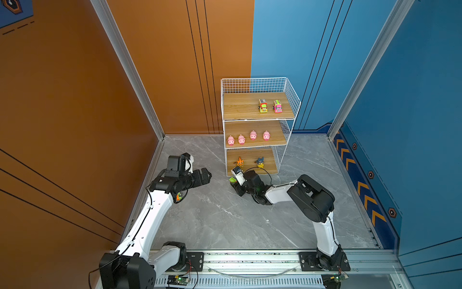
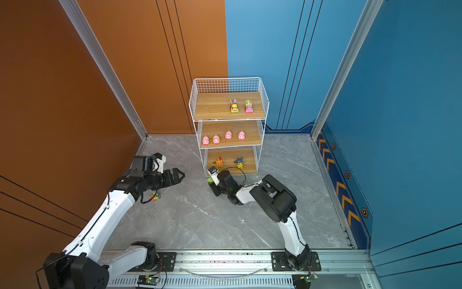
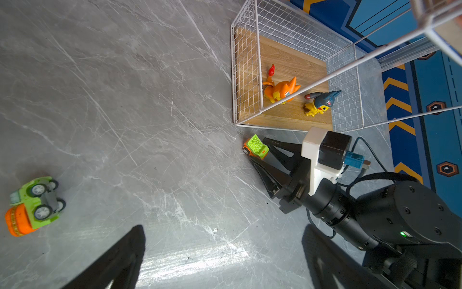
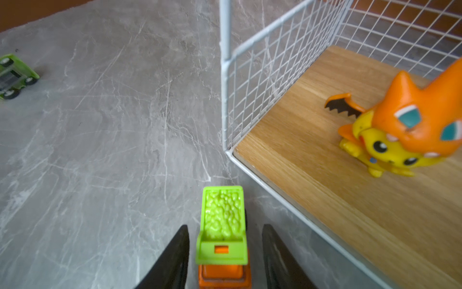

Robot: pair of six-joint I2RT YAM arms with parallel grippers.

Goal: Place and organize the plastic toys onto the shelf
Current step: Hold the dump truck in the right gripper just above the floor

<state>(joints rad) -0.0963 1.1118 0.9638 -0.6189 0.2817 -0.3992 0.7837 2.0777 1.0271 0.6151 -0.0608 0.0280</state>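
Both arms (image 1: 155, 212) are showing white shells, black joints and thin black cables; left gripper (image 1: 209, 176) and right gripper (image 4: 225, 225) are black.

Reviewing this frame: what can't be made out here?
- Green car: mostly under the left arm in both top views; cut by the frame edge in the right wrist view.
- Orange car: cab end cut off by the frame edge in the right wrist view.
- Orange figure: blurred in the right wrist view.

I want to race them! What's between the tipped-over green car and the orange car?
Nothing. In the left wrist view, only bare grey floor stretches between the green car and the orange car.
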